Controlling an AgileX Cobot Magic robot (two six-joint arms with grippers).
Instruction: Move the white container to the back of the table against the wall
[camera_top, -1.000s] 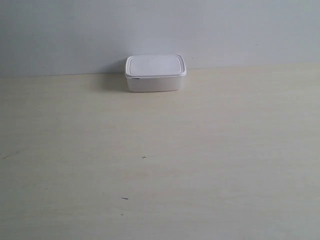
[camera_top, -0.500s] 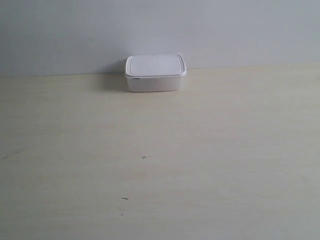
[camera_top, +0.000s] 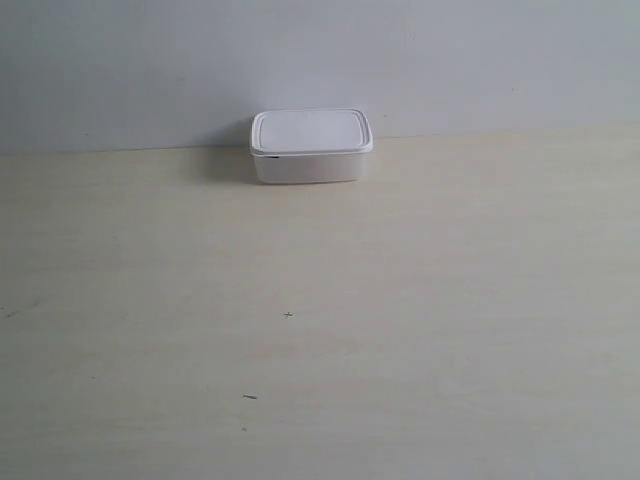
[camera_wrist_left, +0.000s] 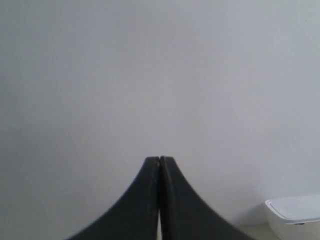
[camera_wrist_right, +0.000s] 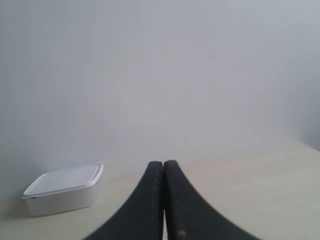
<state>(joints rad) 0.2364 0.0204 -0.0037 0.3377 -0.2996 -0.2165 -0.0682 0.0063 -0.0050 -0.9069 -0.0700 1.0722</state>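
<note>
The white container (camera_top: 310, 146), lid on, stands at the back of the pale table (camera_top: 320, 330) with its rear side at the grey-white wall (camera_top: 320, 60). No arm shows in the exterior view. My left gripper (camera_wrist_left: 159, 160) is shut with nothing in it, well away from the container (camera_wrist_left: 295, 215), which shows at the frame's edge. My right gripper (camera_wrist_right: 163, 164) is likewise shut and empty, with the container (camera_wrist_right: 65, 192) far off to one side against the wall (camera_wrist_right: 160, 75).
A few tiny dark specks (camera_top: 288, 315) mark the tabletop in front of the container. The wall runs along the table's whole back edge.
</note>
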